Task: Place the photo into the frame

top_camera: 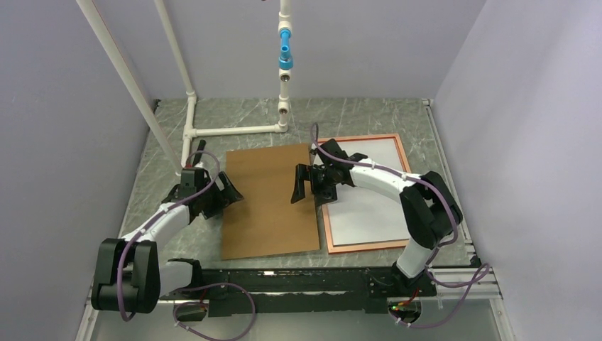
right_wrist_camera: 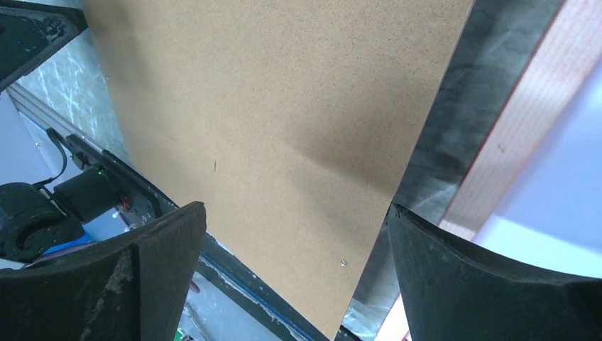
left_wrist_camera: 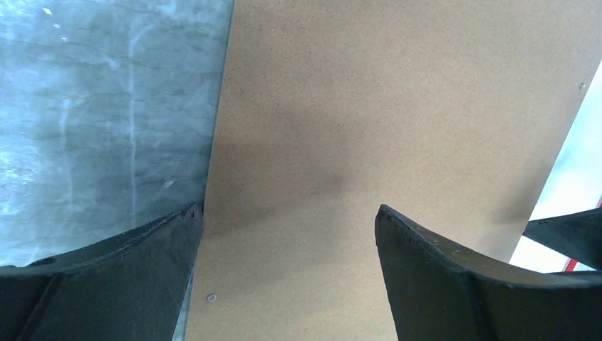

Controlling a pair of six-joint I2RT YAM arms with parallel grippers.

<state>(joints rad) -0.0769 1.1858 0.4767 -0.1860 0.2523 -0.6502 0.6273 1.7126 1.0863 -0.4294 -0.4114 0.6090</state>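
The frame (top_camera: 358, 138) lies flat at the right of the table, pale orange-wood border up, also in the right wrist view (right_wrist_camera: 518, 142). Inside its border lies the photo (top_camera: 365, 220), plain white face up (right_wrist_camera: 561, 199) (left_wrist_camera: 578, 177). A brown backing board (top_camera: 268, 202) is held up off the table between my two grippers in the middle, left of the frame. My left gripper (top_camera: 226, 192) is open over the board's left edge (left_wrist_camera: 291, 207). My right gripper (top_camera: 305, 185) is open over the board's right edge (right_wrist_camera: 298, 206), one finger on the frame's side.
A white pipe stand (top_camera: 234, 130) with a blue fitting (top_camera: 285, 57) rises at the back, and a slanted white pole (top_camera: 124, 71) crosses the left. The black mounting rail (top_camera: 298, 280) runs along the near edge. Walls close in left, right and behind.
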